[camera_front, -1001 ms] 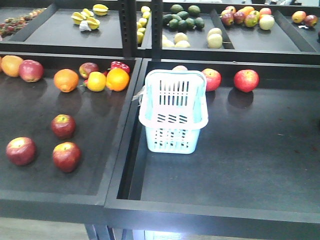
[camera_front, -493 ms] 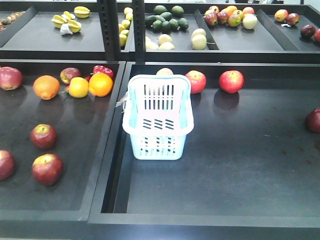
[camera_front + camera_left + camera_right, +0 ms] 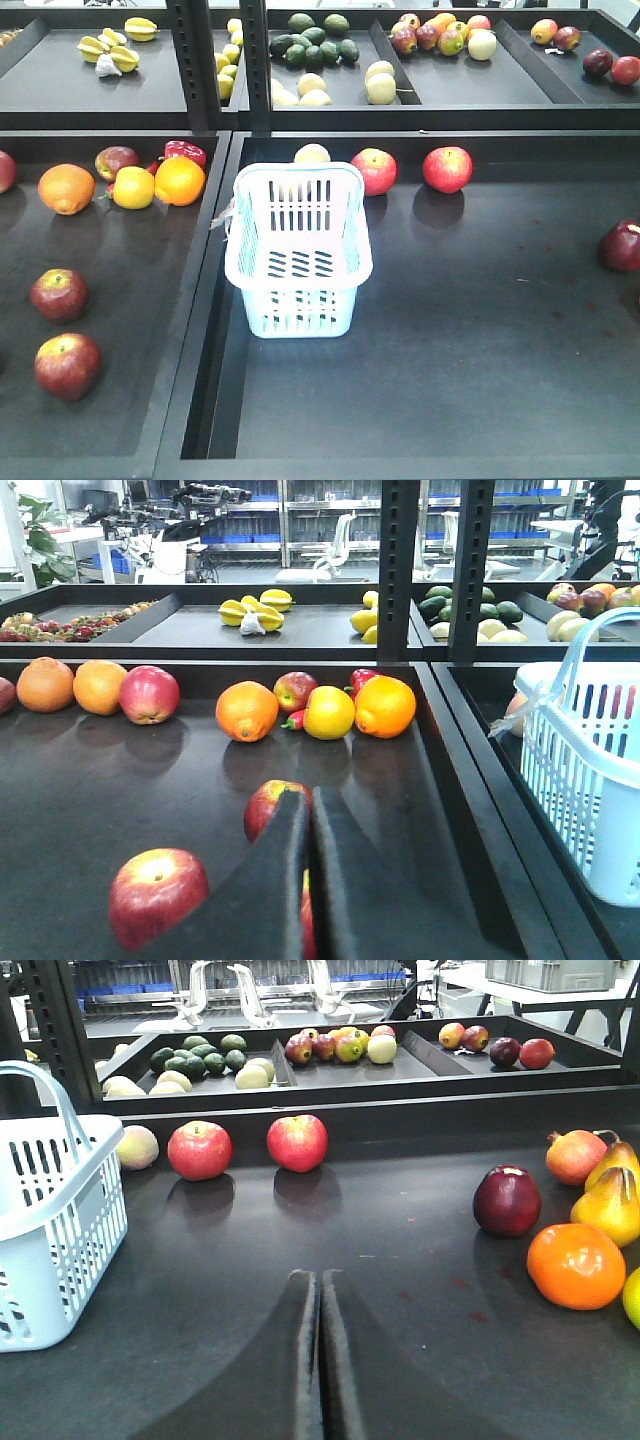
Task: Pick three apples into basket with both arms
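Apples, round and dark red with faint yellow streaks, had not yet been picked. The pale blue-white slotted plastic basket [image 3: 298, 305] stood empty at the left end of the right-hand tray of the black tabletop [image 3: 450, 350], so by my reading all three picks were left to do. In the front view one apple [image 3: 58, 294] and a second apple [image 3: 67, 365] lay near each other in the left tray, well apart from the basket; neither arm showed there. Seen from its own wrist, the left claw [image 3: 310, 800] sat low and level over that tray, fingers pressed together on nothing, with one fruit just beyond its tips, another off to the side and a third mostly hidden behind it. The right claw [image 3: 318, 1280] was likewise closed and empty, low over the right tray, with the basket to its left.
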{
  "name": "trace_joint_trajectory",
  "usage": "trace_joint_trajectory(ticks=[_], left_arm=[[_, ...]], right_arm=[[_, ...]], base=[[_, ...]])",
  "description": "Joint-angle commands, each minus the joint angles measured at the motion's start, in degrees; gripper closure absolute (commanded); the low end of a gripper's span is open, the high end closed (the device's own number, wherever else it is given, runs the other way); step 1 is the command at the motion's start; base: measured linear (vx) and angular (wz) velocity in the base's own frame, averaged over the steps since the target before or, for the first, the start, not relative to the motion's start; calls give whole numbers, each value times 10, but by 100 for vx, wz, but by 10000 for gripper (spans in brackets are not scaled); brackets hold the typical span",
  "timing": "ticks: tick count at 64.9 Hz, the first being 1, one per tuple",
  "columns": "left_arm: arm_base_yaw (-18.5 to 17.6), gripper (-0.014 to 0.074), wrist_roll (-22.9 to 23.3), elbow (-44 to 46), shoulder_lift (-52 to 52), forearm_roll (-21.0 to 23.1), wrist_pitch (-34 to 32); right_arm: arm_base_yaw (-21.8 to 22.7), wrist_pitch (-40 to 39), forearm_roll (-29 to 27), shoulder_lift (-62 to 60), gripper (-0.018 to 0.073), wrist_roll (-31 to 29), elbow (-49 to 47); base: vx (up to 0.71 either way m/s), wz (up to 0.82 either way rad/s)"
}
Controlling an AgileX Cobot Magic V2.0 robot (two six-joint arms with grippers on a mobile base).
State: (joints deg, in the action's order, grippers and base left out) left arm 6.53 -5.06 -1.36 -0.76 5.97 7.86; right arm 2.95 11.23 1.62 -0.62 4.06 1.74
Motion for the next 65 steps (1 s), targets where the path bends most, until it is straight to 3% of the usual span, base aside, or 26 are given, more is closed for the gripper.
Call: trace_joint_trajectory(ticks=[1,65], left_arm=[[-4,603,1,-13,-8,6,-41],[-4,603,1,-13,-8,6,-41]], right_arm=[[4,-43,3,-6,564,-1,6],[4,-43,3,-6,564,-1,6]], base=[[6,-1],[5,-1]])
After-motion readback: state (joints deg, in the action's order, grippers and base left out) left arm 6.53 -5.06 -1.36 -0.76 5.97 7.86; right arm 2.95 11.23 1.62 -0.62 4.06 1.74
